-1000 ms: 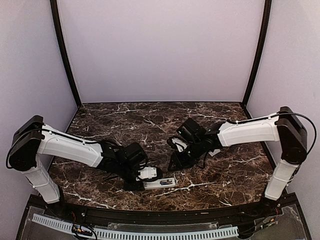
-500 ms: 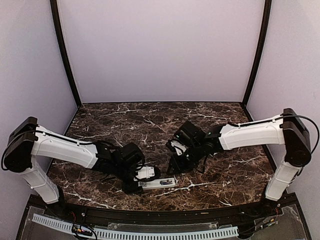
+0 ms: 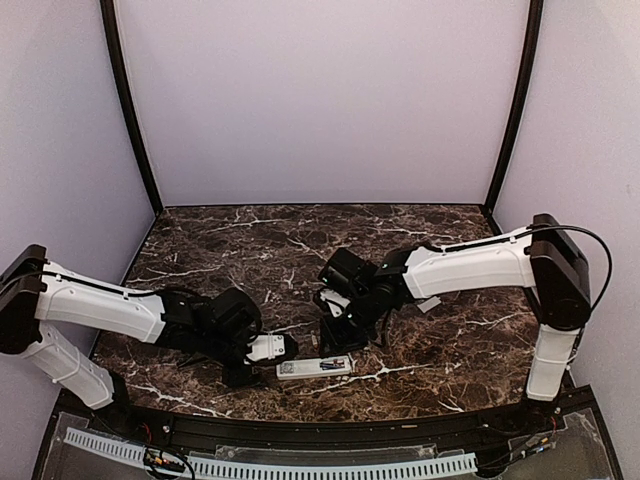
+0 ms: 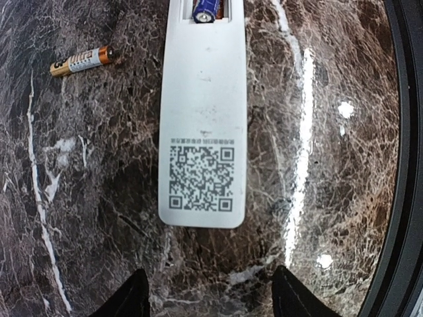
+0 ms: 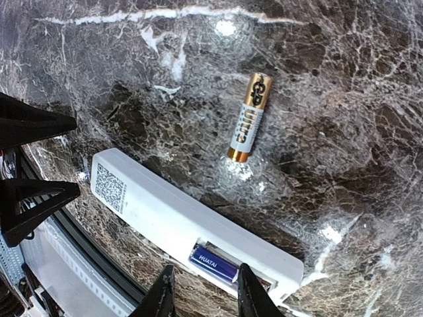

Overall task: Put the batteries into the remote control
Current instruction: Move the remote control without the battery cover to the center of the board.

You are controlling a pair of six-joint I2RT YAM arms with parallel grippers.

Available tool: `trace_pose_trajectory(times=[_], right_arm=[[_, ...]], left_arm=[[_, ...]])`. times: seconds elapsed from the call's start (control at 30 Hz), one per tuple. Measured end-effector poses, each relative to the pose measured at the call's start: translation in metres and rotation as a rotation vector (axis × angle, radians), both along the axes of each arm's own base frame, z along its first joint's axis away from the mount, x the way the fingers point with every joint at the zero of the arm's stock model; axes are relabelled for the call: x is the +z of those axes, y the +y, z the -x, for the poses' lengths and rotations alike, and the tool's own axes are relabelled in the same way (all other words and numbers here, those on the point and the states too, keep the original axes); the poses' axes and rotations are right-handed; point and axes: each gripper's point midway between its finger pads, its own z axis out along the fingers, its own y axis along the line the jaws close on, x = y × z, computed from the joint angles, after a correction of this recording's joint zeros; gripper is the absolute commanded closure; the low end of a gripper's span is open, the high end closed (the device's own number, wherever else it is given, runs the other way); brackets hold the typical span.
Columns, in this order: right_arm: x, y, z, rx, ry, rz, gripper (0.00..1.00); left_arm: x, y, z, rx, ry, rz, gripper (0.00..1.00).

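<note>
The left hand [image 4: 208, 300] has let go and drawn back. Its fingers now stand wide and empty, just short of the QR-code end of the slim white plastic remote control [image 4: 203, 119]. The remote therefore lies unbraced, back up, on the dark marble counter [image 4: 99, 218]. The right hand [image 5: 205, 294], narrow and apparently empty, has come in over the open battery recess [image 5: 261, 281], where one blue cylindrical battery [image 5: 213, 262] sits. The second slot looks vacant, though it is partly hidden. A gold-and-silver battery [image 5: 249, 119] lies loose on the counter nearby.
</note>
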Motion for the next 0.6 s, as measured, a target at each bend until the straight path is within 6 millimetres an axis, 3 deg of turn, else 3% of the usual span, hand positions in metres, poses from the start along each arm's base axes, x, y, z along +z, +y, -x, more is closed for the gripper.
trace_pose_trajectory(times=[0.23,0.47,0.6], right_arm=[[-0.002,-0.006,0.003,-0.002,0.002,0.041,0.72],[-0.007,-0.001,0.011,0.019,0.006,0.071,0.72],[-0.005,0.001,0.010,0.021,-0.003,0.072,0.72]], left_arm=[[0.000,-0.011,-0.006,-0.001,0.001,0.010,0.39],[0.023,-0.035,-0.014,-0.013,-0.017,0.099,0.41],[0.025,-0.043,-0.017,-0.014,-0.015,0.114,0.41]])
